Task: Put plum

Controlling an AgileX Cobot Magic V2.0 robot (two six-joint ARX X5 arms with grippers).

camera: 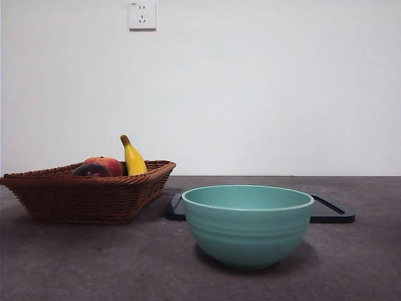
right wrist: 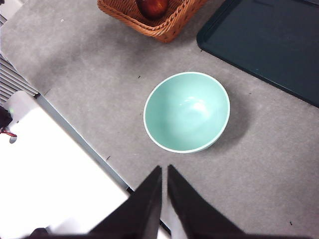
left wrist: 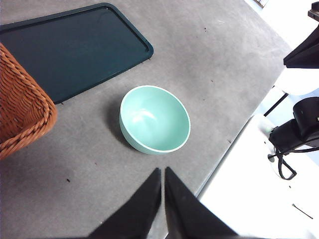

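Plum point(camera: 91, 170): in wicker basket point(camera: 88, 197), beside apple point(camera: 108, 164) and banana point(camera: 133, 157).
Jaws: both pairs together, empty, high above counter point(camera: 94, 263).
Approach: descend vertically, open wide, avoid basket rim.
Likely destination: teal bowl point(camera: 247, 224).

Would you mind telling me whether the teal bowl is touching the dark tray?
Apart. The left wrist view shows a strip of bare grey table between the teal bowl and the dark tray; the right wrist view shows the same gap.
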